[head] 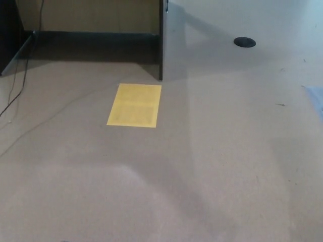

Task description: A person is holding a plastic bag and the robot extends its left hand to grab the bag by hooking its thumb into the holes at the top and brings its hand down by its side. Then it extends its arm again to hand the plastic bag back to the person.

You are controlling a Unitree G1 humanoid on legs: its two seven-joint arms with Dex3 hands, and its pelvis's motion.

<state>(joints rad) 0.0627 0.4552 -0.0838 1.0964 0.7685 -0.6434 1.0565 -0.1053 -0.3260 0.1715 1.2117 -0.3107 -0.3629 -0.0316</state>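
A: Nothing of yours in shot, operator: just beige carpet floor, a yellow rectangular paper sheet just left of centre, a round black floor cap far right.

B: Left hand, plastic bag?

A: Both out of view; finger state unknowable. Expect the bag soft, light, slippery. Hook your thumb through the top holes.

Floor fills your view. A flat sheet lies on it, left of centre. Behind the sheet, an upright panel edge stands, its foot just beyond the sheet's far right corner. Left of the panel, a baseboard runs along the back. A round floor fitting sits far right, well apart from the sheet. A cable trails along your left edge.
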